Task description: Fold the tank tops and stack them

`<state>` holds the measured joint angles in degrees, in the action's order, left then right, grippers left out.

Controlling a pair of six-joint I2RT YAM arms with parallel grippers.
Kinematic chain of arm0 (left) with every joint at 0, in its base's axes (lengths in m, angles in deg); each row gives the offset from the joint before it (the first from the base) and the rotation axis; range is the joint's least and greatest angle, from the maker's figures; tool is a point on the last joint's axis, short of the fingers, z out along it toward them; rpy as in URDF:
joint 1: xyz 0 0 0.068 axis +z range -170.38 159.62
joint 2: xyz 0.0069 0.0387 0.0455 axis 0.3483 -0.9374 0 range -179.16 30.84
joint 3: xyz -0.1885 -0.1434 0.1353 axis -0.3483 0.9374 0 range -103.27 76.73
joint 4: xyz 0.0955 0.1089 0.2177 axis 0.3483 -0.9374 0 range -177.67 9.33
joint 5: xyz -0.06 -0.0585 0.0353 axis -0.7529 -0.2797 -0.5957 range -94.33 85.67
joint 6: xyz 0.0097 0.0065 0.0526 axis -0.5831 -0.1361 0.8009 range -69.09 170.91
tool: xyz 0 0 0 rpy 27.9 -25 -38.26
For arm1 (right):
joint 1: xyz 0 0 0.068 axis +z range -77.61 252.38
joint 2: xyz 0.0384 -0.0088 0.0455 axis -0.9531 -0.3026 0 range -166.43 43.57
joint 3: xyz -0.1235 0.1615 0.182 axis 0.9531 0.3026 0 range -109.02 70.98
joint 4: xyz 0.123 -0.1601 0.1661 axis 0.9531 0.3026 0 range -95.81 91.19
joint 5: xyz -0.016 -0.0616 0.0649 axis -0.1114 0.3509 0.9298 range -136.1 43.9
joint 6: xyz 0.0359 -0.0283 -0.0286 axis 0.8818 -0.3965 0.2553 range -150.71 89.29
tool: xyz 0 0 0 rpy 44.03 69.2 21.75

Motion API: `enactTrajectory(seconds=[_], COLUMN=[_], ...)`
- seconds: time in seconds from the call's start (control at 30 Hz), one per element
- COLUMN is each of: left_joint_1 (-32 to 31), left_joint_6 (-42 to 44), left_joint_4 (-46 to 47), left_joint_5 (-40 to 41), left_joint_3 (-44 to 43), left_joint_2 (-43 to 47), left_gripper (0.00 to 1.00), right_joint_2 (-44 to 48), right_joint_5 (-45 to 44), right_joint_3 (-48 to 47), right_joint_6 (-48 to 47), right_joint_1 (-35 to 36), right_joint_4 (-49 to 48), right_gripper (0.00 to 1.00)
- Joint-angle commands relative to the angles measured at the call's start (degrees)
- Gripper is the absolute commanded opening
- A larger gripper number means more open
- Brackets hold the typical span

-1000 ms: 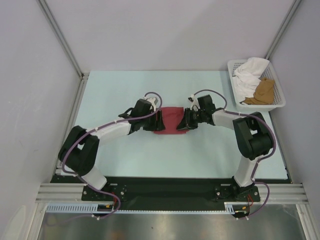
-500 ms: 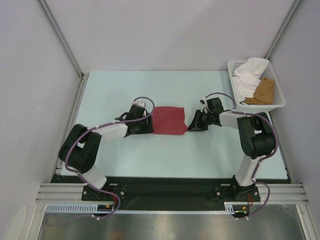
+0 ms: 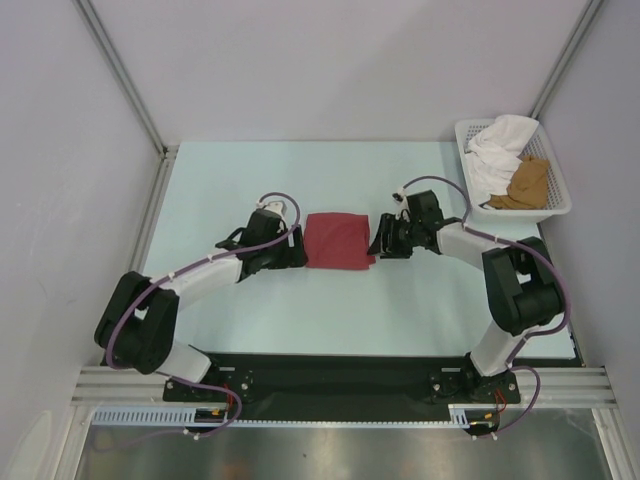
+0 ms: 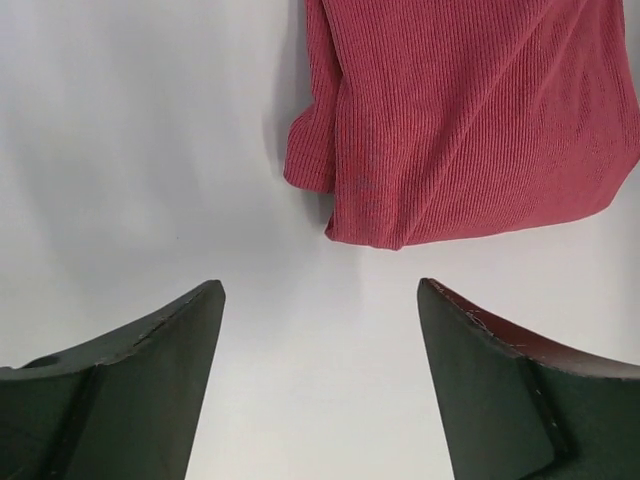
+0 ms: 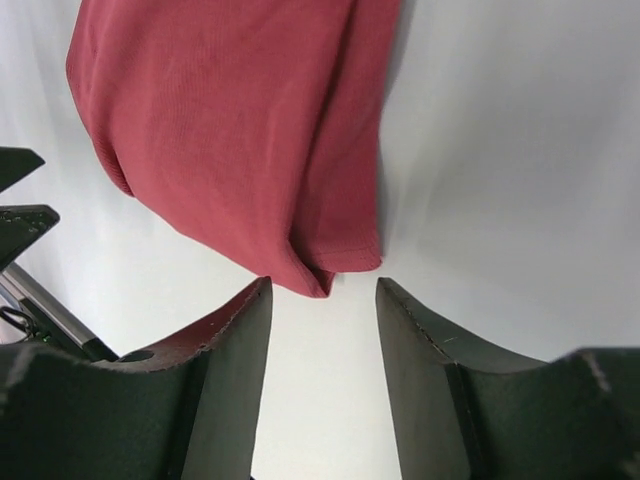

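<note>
A dark red tank top (image 3: 338, 241) lies folded into a small rectangle at the middle of the table. My left gripper (image 3: 298, 250) sits just off its left edge, open, with nothing between the fingers; in the left wrist view the red cloth (image 4: 460, 120) lies ahead of the left gripper (image 4: 320, 290). My right gripper (image 3: 378, 243) is at the cloth's right edge, open and empty; the right wrist view shows the fold's corner (image 5: 310, 275) just ahead of the right gripper (image 5: 323, 285). A tan-brown tank top (image 3: 525, 183) lies crumpled in the basket.
A white mesh basket (image 3: 560, 205) stands at the back right of the table, holding a white cloth (image 3: 497, 150) beside the tan one. Grey walls enclose the table on three sides.
Both grippers let go of the red tank top and drew back to its left and right edges. It now lies flat and folded. The right jaws are now closing.
</note>
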<state>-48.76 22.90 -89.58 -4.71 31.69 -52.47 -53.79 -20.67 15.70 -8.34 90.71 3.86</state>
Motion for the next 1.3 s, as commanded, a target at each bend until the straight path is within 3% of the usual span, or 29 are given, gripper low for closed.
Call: enactTrajectory(seconds=[0.0,0.17,0.3,0.33,0.4,0.6,0.87,0.97,1.07,1.13,1.17,1.27], left_joint_1=[-0.27,-0.36,-0.27,-0.27,-0.36,-0.79,-3.52,-3.61,-3.79,-3.96,-3.96,-3.70], left_joint_6=[0.15,-0.55,-0.47,-0.38,-0.29,-0.12,0.15,0.24,0.59,0.85,1.29,1.99], left_joint_4=[-0.67,-0.06,-0.23,-0.41,-0.50,0.91,0.91,1.17,1.52,1.00,0.21,-3.48], left_joint_5=[-1.37,-2.25,-2.43,-2.34,-2.34,-3.92,-3.05,-3.66,-4.27,-4.19,-3.58,1.86], left_joint_3=[-4.26,-5.85,-6.91,-7.17,-7.35,-7.61,-10.16,-10.86,-11.21,-11.30,-11.65,-11.57], left_joint_2=[-1.32,-3.70,-5.02,-5.63,-6.34,-8.44,-12.05,-13.63,-14.95,-15.39,-15.65,-14.09], left_gripper=[0.83,0.72,0.61,0.56,0.53,0.49,0.54,0.44,0.27,0.05,0.00,0.00], right_joint_2=[-1.60,-4.32,-5.65,-5.56,-4.77,-1.17,-1.78,-1.87,-1.78,-1.87,-1.87,-1.34], right_joint_5=[-0.73,-2.14,-4.51,-6.08,-6.88,-6.45,-5.04,-4.95,-4.86,-5.04,-5.30,-6.44], right_joint_3=[-2.89,-5.00,-5.62,-5.36,-4.57,-1.23,-0.87,-0.87,-0.96,-0.96,-1.22,-1.05], right_joint_6=[-1.19,-2.33,-2.95,-3.12,-3.04,-2.51,-2.42,-2.33,-2.42,-2.16,-2.07,-1.98], right_joint_1=[2.23,4.43,5.14,4.97,4.61,3.38,3.47,3.38,3.29,2.94,2.68,1.37], right_joint_4=[0.35,1.93,4.03,4.82,5.01,4.22,3.60,3.51,3.69,3.95,4.21,5.62], right_gripper=[0.51,0.44,0.20,0.08,0.00,0.00,0.00,0.00,0.00,0.00,0.00,0.00])
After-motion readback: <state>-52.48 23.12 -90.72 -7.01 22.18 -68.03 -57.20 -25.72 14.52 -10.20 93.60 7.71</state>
